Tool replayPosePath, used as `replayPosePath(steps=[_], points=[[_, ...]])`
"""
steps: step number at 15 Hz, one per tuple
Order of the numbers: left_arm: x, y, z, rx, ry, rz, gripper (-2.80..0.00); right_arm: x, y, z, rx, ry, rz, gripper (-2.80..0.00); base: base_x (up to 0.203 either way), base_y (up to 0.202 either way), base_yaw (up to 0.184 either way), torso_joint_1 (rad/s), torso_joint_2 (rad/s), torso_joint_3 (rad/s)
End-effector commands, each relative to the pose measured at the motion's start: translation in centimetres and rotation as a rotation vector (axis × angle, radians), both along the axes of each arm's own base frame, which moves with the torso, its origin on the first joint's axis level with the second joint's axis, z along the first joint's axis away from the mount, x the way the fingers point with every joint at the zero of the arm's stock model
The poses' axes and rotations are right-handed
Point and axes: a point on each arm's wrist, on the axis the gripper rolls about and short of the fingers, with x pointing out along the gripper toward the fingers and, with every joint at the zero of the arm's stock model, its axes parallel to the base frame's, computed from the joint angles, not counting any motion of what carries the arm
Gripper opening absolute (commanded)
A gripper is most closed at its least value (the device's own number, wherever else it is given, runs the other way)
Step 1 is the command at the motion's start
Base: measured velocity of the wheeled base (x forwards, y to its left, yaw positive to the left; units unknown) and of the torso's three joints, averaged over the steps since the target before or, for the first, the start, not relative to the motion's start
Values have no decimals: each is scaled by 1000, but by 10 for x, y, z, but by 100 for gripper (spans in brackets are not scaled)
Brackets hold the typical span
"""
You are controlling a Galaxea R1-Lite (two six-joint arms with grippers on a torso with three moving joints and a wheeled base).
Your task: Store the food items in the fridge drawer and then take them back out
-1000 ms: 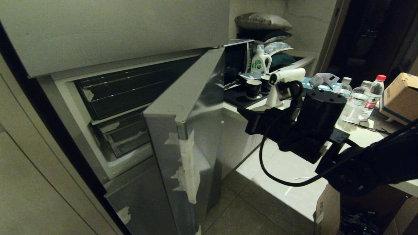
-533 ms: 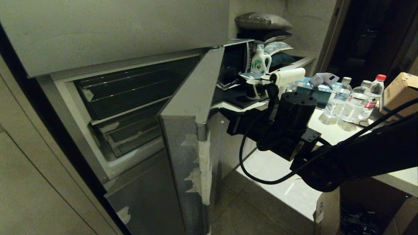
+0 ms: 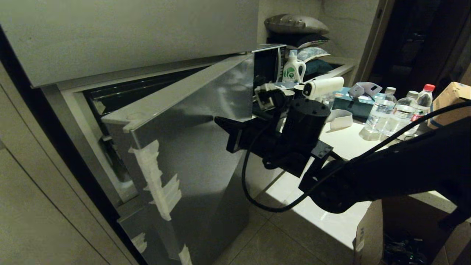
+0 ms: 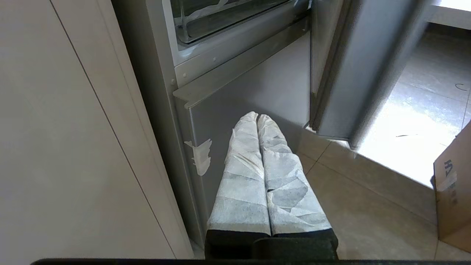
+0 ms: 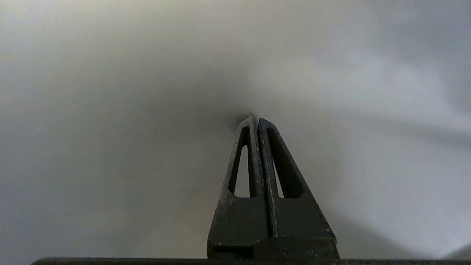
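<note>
Grey steel fridge doors fill our view, with a cluttered bench (image 3: 353, 143) off to our right. Our right gripper (image 3: 224, 129), jaws pressed together and empty, has its tip against the swinging door panel (image 3: 191, 147); the fridge drawer (image 4: 220, 16) sits behind that panel. Our left gripper (image 4: 257, 119), jaws closed, hangs low by the fridge; no food shows.

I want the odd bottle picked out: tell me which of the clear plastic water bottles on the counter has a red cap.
The red-capped clear bottle, farthest right of the row beside the cardboard box; the other bottles have pale caps.
</note>
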Motion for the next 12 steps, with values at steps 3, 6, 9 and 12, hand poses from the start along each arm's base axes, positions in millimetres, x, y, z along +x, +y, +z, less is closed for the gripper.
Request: replayPosePath(steps=[3, 6, 9, 12], points=[[0, 0, 0, 0, -1, 0, -280, 31, 39, -35, -21, -51, 6, -280, 0, 0, 0, 0, 0, 0], [-2, -1, 12, 44, -72, -41, -280, 38, 60, -44, -8, -86, 15, -280, 0, 0, 0, 0, 0, 0], [-12, -6, 66, 33, -182, -289, -280, 48, 70, -42, 38, -120, -26, -280, 0, 0, 0, 0, 0, 0], [22, -10, 96, -22, 1, -435, -280, 58, 78, -46, 65, -136, -88, -280, 0, 0, 0, 0, 0, 0]])
